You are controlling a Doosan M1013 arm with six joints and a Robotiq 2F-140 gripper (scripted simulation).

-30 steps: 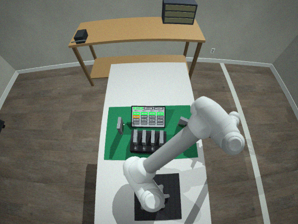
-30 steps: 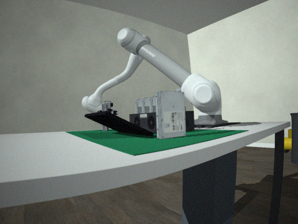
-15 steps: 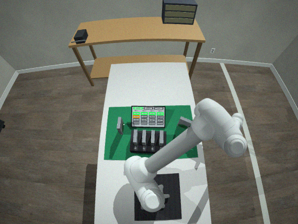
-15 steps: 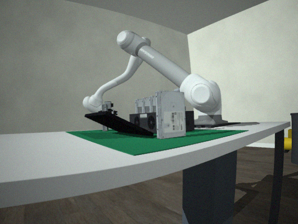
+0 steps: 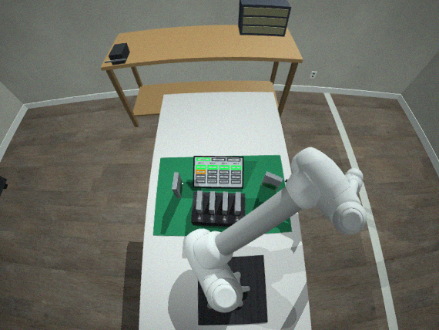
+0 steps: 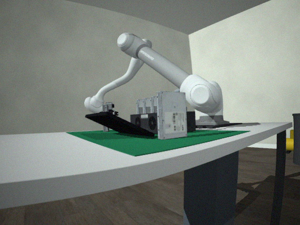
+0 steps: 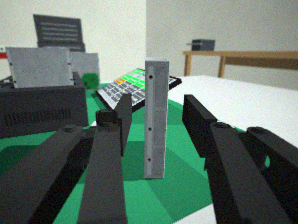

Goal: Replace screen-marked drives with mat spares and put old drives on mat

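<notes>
Standing rigid and narrow, the drive (image 5: pixel 273 180) (image 6: pixel 106 129) (image 7: pixel 156 120) at wrist-view centre probably suits a mid-height grip on its broad faces. The jaws stand partly open around it, apart from both faces.

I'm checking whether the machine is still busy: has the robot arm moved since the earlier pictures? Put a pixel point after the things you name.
Yes. In the top view, the robot arm (image 5: pixel 262 221) (image 6: pixel 163 63) has its bent outer part shifted slightly right, toward the white floor stripe (image 5: pixel 337 131).
</notes>
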